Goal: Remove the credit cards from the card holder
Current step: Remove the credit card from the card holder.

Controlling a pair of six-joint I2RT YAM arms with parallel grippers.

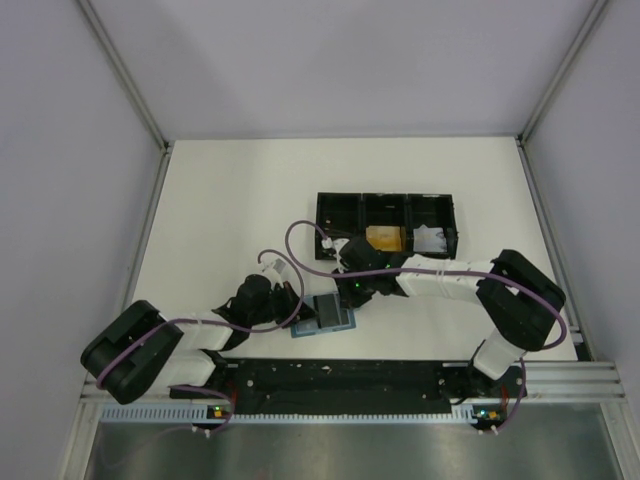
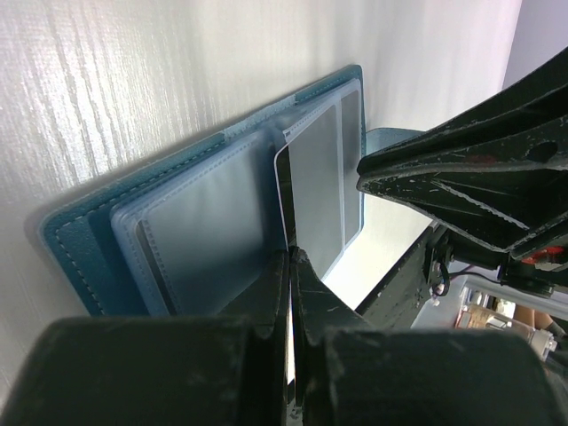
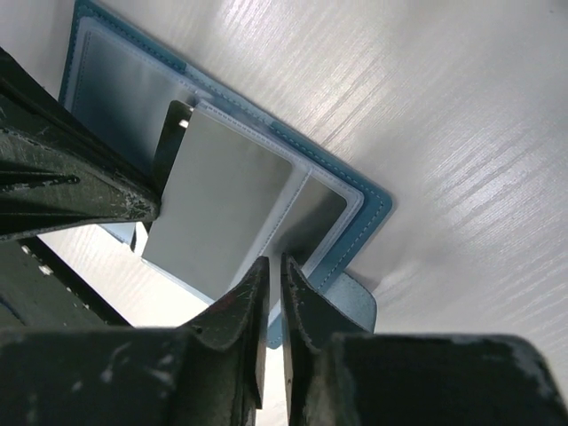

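The card holder lies spread open on the white counter, near the arm bases and between the two claws, well apart from the long black tray.

The biggest risk, as I judge it, is the whole holder sliding or lifting with the card. The counter looks slick, and nothing clearly pins the holder down. A tight slot could also make the leaf fold over. The left claw is closed beside the dark card's lower edge (I cannot tell whether it actually pinches it). A grip on so thin a rim could slip off.

The counter has a fine, streaked grain. The tray is rigid, with three compartments: the middle one holds an orange-gold card and the right one a white wad. The holder is soft teal with pale stitching, and its inner pockets are lighter blue and slightly glossy. The dark card is flat, stiff and round-cornered, and juts partly out of its slot.
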